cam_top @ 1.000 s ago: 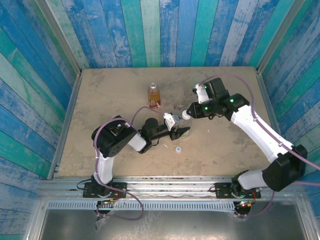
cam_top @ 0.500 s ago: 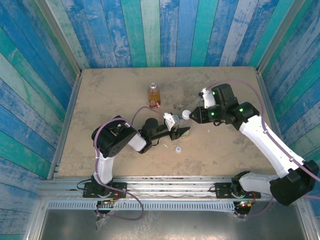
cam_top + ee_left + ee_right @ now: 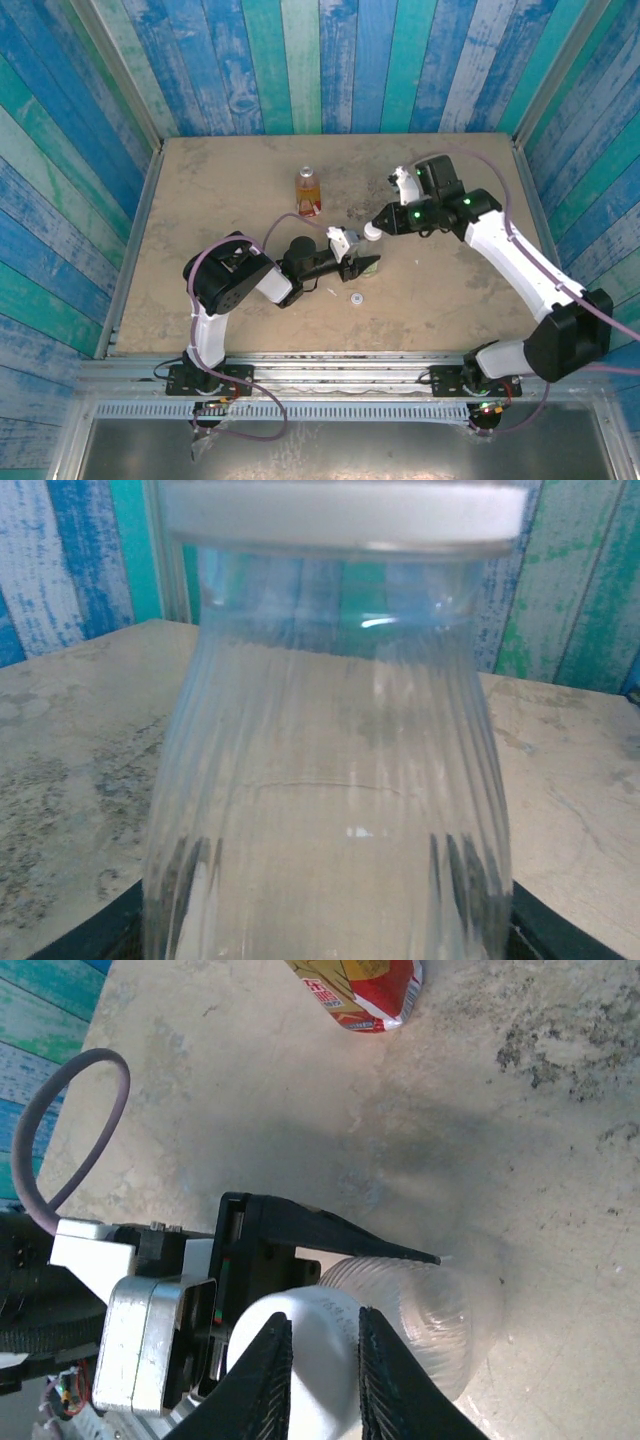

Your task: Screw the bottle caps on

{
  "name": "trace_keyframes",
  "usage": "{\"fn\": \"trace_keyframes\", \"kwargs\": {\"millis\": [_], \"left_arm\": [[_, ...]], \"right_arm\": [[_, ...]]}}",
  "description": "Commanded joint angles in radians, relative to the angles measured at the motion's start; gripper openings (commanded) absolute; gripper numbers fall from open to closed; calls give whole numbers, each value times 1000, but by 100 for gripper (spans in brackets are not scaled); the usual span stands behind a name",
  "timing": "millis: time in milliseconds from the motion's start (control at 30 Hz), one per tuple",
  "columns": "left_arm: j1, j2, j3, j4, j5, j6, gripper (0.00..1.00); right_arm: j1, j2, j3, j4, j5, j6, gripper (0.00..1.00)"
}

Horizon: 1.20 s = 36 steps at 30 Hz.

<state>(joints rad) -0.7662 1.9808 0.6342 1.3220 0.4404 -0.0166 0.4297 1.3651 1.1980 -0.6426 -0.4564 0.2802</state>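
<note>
Left gripper (image 3: 364,263) is clamped on the flanks of a clear ribbed plastic bottle with a green label (image 3: 330,780). It stands upright, long axis vertical, mouth up, and looks clear inside. Right gripper (image 3: 322,1318), jaws drawn close together, sits over the round white plastic cap (image 3: 325,1390) on that mouth; whether they clamp it I cannot tell.

Two bottles: the small clear plastic bottle of amber liquid with a red label (image 3: 308,190) stands upright beyond the left gripper. Two caps: the loose white plastic cap (image 3: 356,298) lies flat on the beige table (image 3: 200,200), near that gripper on its base side.
</note>
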Motion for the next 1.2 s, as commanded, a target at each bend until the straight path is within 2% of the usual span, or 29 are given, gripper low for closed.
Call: {"fn": "trace_keyframes", "kwargs": {"millis": [0, 100, 333, 367, 500, 600, 667, 800, 967, 1067, 1167], "left_arm": [[-4, 39, -12, -77, 0, -10, 51], [-4, 40, -10, -80, -1, -8, 51], [-4, 26, -11, -96, 2, 7, 51], [-4, 17, -14, -98, 4, 8, 51], [-4, -59, -41, -119, 14, 50, 50], [3, -126, -47, -182, 59, 97, 48], [17, -169, -39, -236, 107, 116, 48], [28, -269, -36, -352, 136, 202, 47], [29, -391, 16, -633, 175, 355, 47], [28, -448, 30, -724, 211, 427, 48], [28, -488, 68, -840, 240, 480, 48]], "right_arm": [[11, -77, -93, -45, -97, 17, 17], [24, -129, -144, -49, -113, 38, 12], [21, -173, -95, -49, -11, 22, 15], [20, -170, -78, -52, -1, 5, 19], [20, -171, -2, -100, 52, -155, 59], [20, -184, 47, -142, 84, -303, 72], [21, -203, 51, -173, 48, -454, 73], [53, -282, 10, -183, -22, -739, 69], [152, -300, 42, -271, 61, -1019, 74], [162, -257, 84, -347, 80, -1121, 75], [195, -196, 135, -392, 100, -1158, 75]]}}
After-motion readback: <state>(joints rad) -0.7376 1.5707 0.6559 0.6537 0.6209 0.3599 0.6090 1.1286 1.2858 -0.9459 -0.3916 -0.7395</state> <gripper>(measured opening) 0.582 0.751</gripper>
